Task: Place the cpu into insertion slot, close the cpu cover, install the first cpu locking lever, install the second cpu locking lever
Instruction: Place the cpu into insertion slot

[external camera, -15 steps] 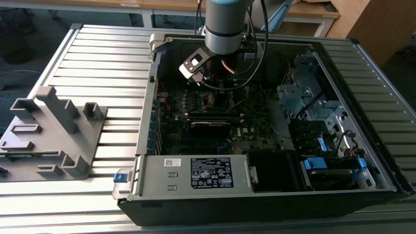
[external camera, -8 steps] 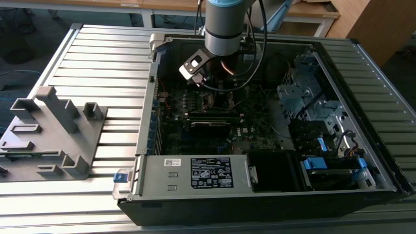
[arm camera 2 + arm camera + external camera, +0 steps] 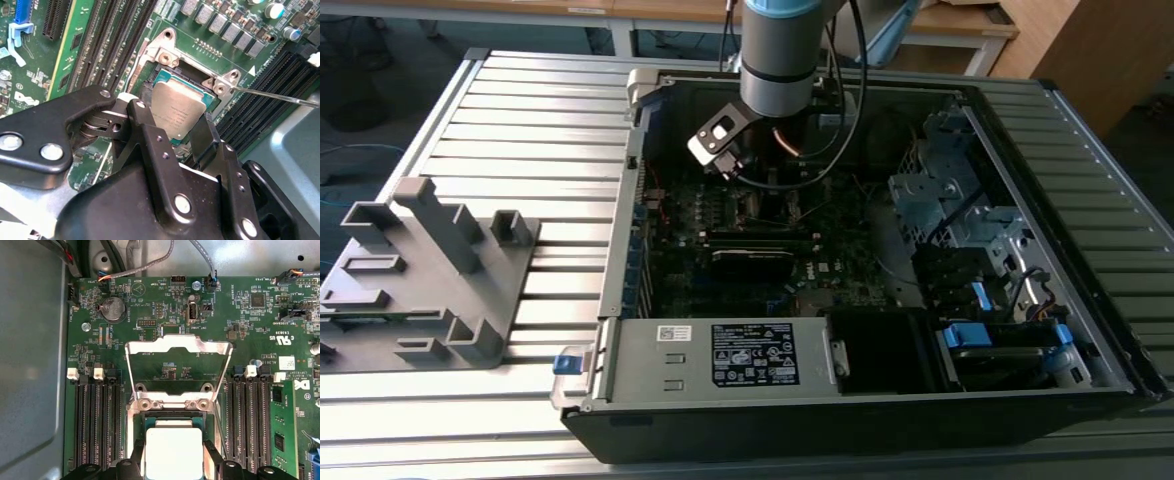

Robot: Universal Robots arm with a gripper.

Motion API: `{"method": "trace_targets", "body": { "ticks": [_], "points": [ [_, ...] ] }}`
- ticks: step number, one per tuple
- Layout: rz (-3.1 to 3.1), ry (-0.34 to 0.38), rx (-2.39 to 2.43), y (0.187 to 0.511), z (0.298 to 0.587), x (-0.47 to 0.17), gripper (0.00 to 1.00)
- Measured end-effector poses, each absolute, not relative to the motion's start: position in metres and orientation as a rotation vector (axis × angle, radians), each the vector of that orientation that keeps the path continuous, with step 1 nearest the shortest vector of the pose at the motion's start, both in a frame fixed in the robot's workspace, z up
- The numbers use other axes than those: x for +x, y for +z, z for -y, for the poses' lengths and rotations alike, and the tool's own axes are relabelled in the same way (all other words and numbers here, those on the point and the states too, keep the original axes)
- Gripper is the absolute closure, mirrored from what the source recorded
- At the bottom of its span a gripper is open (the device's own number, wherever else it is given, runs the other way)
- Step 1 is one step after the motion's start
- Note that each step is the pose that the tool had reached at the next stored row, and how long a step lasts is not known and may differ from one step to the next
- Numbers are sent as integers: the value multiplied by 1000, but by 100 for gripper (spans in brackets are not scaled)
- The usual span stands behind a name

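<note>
An open black metal computer case (image 3: 854, 428) lies on a ribbed aluminium table (image 3: 534, 110), and a grey moulded plastic fixture (image 3: 427, 270) stands beside it on the exterior view's left. Inside the case are a dark green motherboard (image 3: 720, 215), a labelled grey power-supply box (image 3: 720, 355) along the near wall and a bare metal drive cage (image 3: 947, 190) on the exterior view's right. The grey robot arm (image 3: 778, 60) reaches down into the case over the board. In both wrist views the black two-fingered gripper (image 3: 176, 134) (image 3: 174, 464) is clenched on the small flat square cpu with a dull silver-grey metal top (image 3: 179, 111) (image 3: 172, 450), one finger (image 3: 146, 131) pressed against each of two opposite edges. The cpu sits at the small square dark insertion slot with a thin metal rim (image 3: 186, 69); whether it is fully seated in it I cannot tell. In the first wrist view the thin square metal cpu cover with a cut-out centre (image 3: 177, 342) is swung open, hinged at the slot's far edge, with bare board showing through the cut-out. Long black memory slots (image 3: 97, 425) flank the slot, and one of them holds a green memory module (image 3: 277, 425). A thin straight metal rod (image 3: 280, 96) runs out from a corner of the slot.
</note>
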State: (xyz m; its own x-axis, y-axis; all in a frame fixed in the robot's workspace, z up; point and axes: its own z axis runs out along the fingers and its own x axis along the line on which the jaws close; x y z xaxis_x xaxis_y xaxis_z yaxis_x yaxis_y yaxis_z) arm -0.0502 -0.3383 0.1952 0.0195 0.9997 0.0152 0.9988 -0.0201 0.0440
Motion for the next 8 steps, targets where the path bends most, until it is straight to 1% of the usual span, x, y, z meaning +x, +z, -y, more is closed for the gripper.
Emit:
{"method": "trace_targets", "body": {
  "ticks": [8],
  "points": [
    [-2184,64,2228,193,338,-50,46]
  ]
}}
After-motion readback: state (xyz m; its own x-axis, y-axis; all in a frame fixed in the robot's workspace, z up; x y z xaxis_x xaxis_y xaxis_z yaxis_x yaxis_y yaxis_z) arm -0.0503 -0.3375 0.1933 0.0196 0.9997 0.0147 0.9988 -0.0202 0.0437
